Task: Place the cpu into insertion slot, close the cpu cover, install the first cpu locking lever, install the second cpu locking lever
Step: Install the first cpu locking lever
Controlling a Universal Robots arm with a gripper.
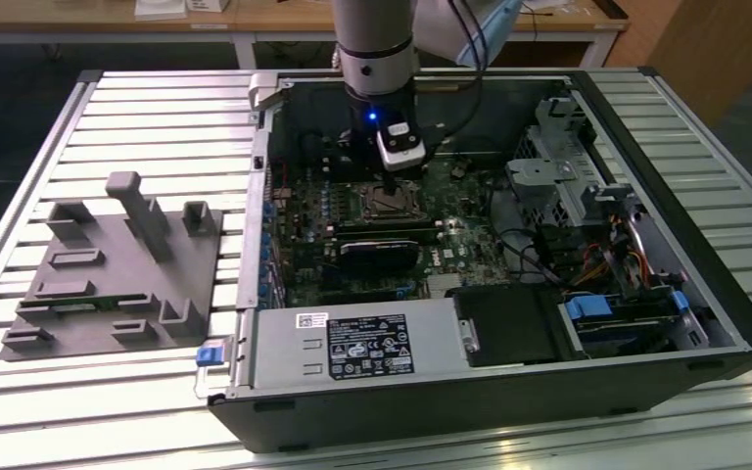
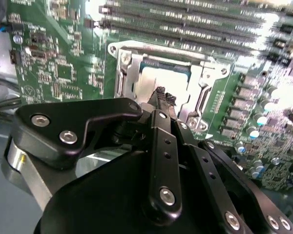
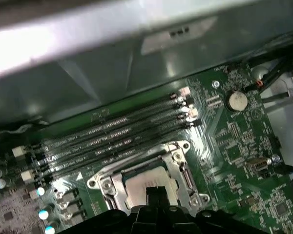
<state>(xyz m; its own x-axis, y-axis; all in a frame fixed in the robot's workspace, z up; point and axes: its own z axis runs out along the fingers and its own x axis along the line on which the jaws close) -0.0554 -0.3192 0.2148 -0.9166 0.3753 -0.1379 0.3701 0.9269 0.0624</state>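
In the exterior view I see my arm reaching down into the open computer case, which lies on a slatted metal table. The gripper hangs directly above the insertion slot in the middle of the green motherboard. On the exterior view's left, a grey fixture block sits on the table well apart from the case. From here I cannot tell how the fingers stand.

In the second wrist view the gripper points at the socket. Its black fingertips are drawn close together, with nothing that I can make out between them, and they hover just over the cpu, whose dull metal top lies flat inside the slot. The cpu cover lies down around the chip as a grey metal frame, the chip showing through its window. Long memory slots run just beside the socket.

In the first wrist view the fingertips appear as one dark narrow block right over the cpu. The cpu cover frames it, lying flat. The memory slots run alongside, and a round coin battery sits on the board further off.
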